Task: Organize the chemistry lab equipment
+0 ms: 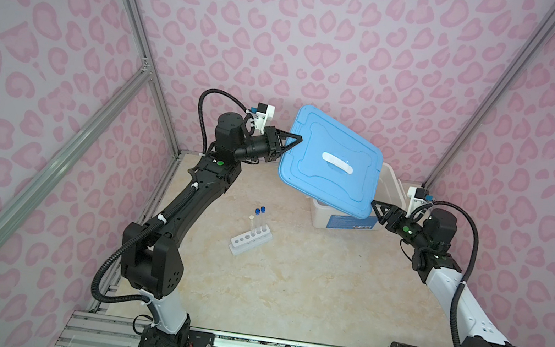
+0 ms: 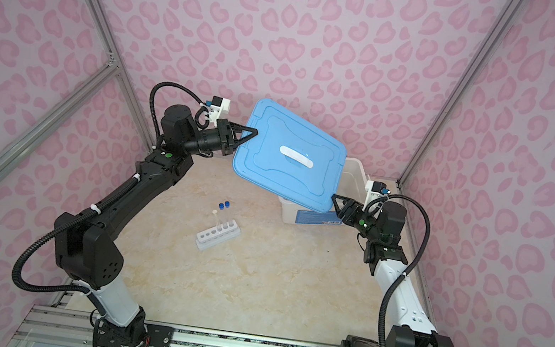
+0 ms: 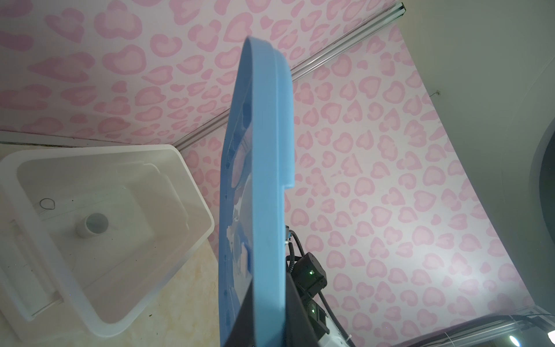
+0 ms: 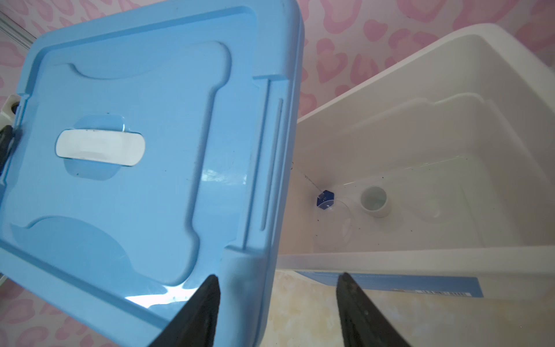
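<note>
— Where's the lab gear?
— Three test tubes (image 1: 258, 222) stand upright in the white rack (image 1: 251, 242), mid-table. There is bare tabletop (image 1: 287, 295) all round it. The small white cup (image 4: 374, 202), blue-based cylinder (image 4: 325, 199) and petri dish (image 4: 333, 232) sit on the floor of the white bin (image 4: 420, 259), at the far right.
— Bin's mouth free?
— Partly. The blue lid (image 1: 333, 141) hangs tilted over it, off the rim.
— Fingers?
— Left gripper (image 1: 294, 142) is pinched narrow on the lid's left edge. Right gripper (image 4: 277, 278) stands wide, straddling the lid's near corner. Can't tell if it touches.
— Obstructions?
— The lid over the bin, and the walls close behind.
</note>
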